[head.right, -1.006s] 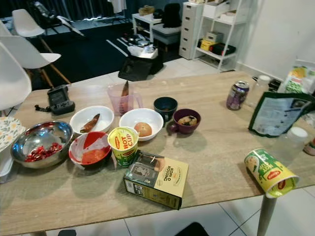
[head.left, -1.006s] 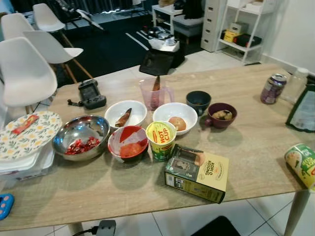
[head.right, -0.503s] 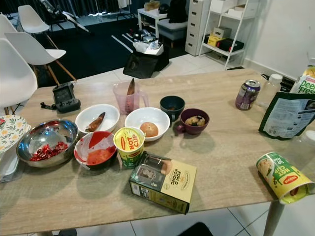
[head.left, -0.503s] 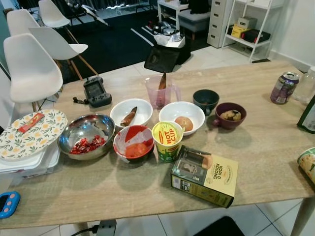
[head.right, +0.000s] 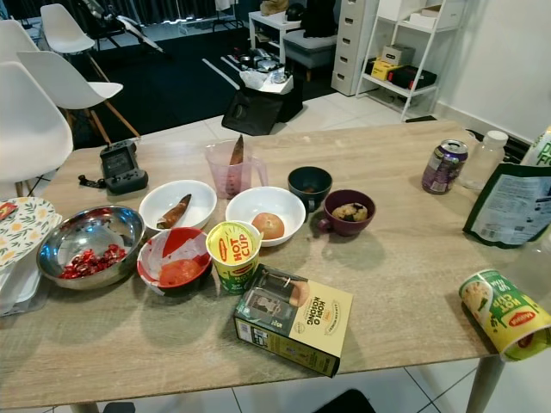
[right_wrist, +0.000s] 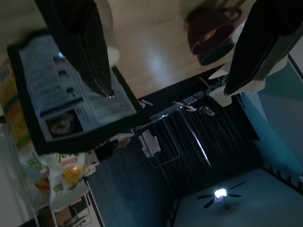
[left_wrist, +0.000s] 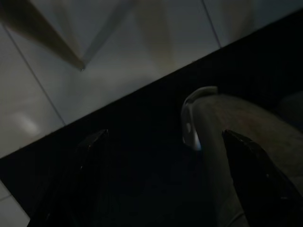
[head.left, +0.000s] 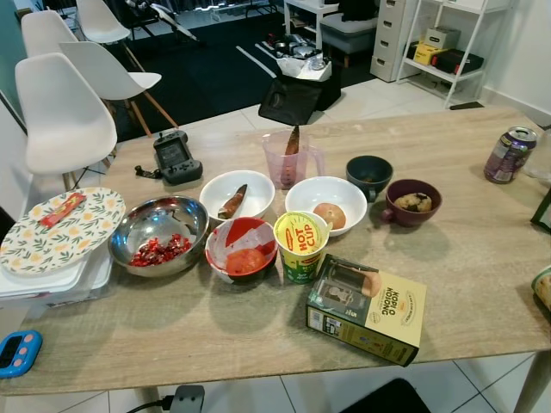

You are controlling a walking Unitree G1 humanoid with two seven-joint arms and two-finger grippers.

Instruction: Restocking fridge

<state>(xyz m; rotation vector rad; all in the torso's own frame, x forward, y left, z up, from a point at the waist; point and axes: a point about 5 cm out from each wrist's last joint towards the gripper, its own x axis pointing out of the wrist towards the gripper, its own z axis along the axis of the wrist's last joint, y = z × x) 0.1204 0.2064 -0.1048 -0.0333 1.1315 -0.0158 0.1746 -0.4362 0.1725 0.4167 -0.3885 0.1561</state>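
Observation:
A wooden table [head.left: 482, 241] holds the food. A yellow Hot Cup noodle tub [head.left: 301, 243] stands by a yellow-and-black box [head.left: 368, 307] near the front edge. Around them are a red bowl [head.left: 243, 249], a steel bowl of red sweets [head.left: 157, 235], two white bowls [head.left: 326, 202], a pink jug [head.left: 290, 159], a maroon cup [head.left: 411, 202] and a purple can [head.left: 510, 155]. A second noodle tub [head.right: 504, 311] lies on its side at the right. My right gripper [right_wrist: 168, 93] is open above a dark pouch [right_wrist: 71, 104]. My left gripper [left_wrist: 163, 137] hangs open over the floor.
A floral plate [head.left: 60, 231] on a white box sits at the table's left end, with a blue timer [head.left: 17, 353] in front of it. A black device [head.left: 175, 157] lies at the back. White chairs [head.left: 65, 116] stand at the table's far-left side.
The whole picture has shifted to the right, so the camera has moved. Nothing on the table has moved.

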